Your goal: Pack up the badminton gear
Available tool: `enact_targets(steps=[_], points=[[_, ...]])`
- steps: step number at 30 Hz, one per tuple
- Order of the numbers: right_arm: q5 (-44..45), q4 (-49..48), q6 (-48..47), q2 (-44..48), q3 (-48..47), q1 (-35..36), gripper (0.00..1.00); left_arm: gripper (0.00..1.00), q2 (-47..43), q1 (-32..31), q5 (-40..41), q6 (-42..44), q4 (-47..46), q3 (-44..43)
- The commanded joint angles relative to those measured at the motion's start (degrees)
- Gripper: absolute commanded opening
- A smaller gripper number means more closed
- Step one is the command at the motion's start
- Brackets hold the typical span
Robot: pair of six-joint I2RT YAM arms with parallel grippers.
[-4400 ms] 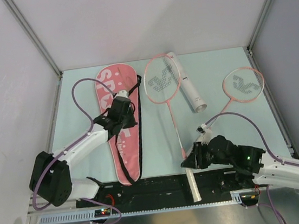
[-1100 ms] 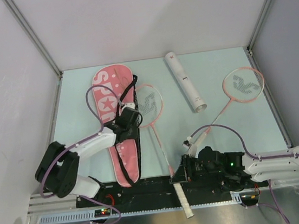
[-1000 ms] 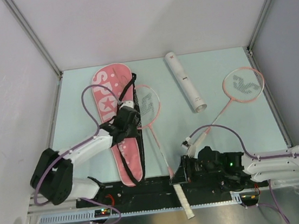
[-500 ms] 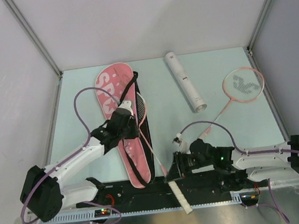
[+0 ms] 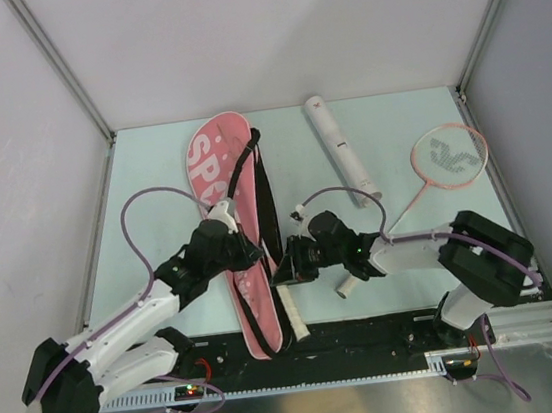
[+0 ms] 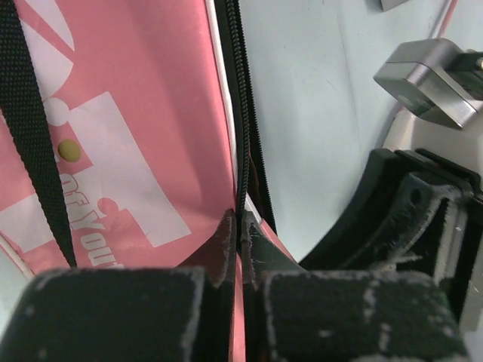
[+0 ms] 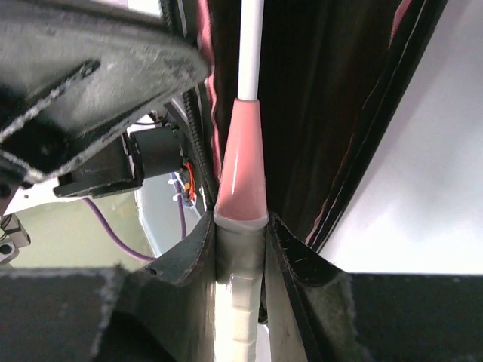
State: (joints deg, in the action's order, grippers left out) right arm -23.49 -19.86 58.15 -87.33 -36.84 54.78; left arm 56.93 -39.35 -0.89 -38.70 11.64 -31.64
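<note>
The pink bag [image 5: 212, 157] lettered "SPORT" lies lengthwise left of centre, its black strap [image 5: 241, 165] along the right edge. My left gripper [image 5: 238, 247] is shut on the bag's zip edge [image 6: 243, 151] and holds the opening apart. My right gripper [image 5: 289, 265] is shut on the first racket's pale handle [image 5: 293, 313], just below its pink cone [image 7: 243, 162]. The shaft [image 7: 250, 53] runs into the bag's dark inside [image 7: 324, 98]; the head is hidden there. The second racket [image 5: 448, 156] lies at the right. The white tube [image 5: 343, 150] lies at the back. No shuttlecocks show.
The second racket's handle end [image 5: 346, 284] lies right beside my right wrist. The black base rail [image 5: 373, 336] runs along the near edge. Grey walls and metal frame posts [image 5: 62, 66] close in the mat on three sides.
My right gripper has moved from the near edge up and left, sliding the racket head into the bag. My left gripper kept hold of the bag edge; the bag's near end has swung right.
</note>
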Motion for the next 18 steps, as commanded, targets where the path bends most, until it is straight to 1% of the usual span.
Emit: enact_targets(steps=[1,4,7,10,18], points=[[-2.8,-11.0,-4.6,-5.0,-4.3,-1.5,0.00,0.00,-5.0,-0.5,1.3,-4.2,-3.9,2.8],[-2.6,-12.5,-4.4,-7.5,-4.6,-2.2,0.00,0.00,-6.6,-0.4,1.5,-4.8,-3.9,3.9],[-1.1,-12.6,-5.1,-9.5,-5.8,-2.4,0.00,0.00,-6.8,-0.4,-0.9,-5.9,-4.1,3.7],[0.5,-12.4,-5.4,-11.4,-7.4,-2.1,0.00,0.00,-7.5,-0.4,-1.6,-7.1,-4.4,3.5],[7.0,-14.2,-2.4,-14.9,-9.5,-1.3,0.00,0.00,-8.2,-0.4,-1.4,-9.4,-5.1,3.8]])
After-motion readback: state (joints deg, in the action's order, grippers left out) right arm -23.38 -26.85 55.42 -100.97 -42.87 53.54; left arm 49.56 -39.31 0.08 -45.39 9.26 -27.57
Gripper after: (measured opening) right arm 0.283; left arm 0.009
